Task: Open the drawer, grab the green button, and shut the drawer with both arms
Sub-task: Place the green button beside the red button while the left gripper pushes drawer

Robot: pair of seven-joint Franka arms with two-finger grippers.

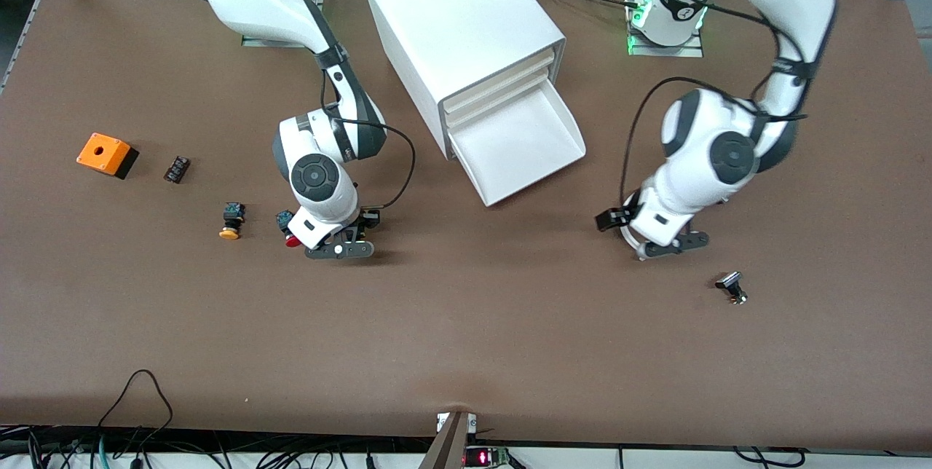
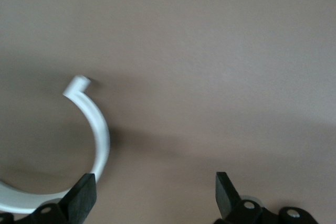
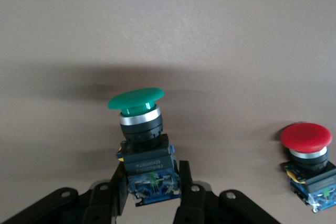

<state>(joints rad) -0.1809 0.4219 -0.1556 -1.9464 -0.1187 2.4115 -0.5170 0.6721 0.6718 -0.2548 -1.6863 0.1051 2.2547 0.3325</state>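
The cabinet (image 1: 466, 32) stands at the table's middle near the bases. Its lowest drawer (image 1: 561, 135) is pulled out and looks empty. The two upper drawers are shut. My right gripper (image 1: 339, 249) is low over the table toward the right arm's end. In the right wrist view the right gripper (image 3: 151, 182) is shut on the black and blue body of the green-capped button (image 3: 137, 99). The arm hides that button in the front view. My left gripper (image 1: 670, 247) is open and empty, above a white C-shaped part toward the left arm's end; the left wrist view shows the left gripper (image 2: 155, 184) wide open.
A red-capped button (image 1: 292, 239) (image 3: 307, 136) lies right beside the right gripper. An orange-capped button (image 1: 231, 222), a small black block (image 1: 176, 168) and an orange box (image 1: 107, 154) lie farther toward that end. A small black part (image 1: 732, 287) lies near the left gripper.
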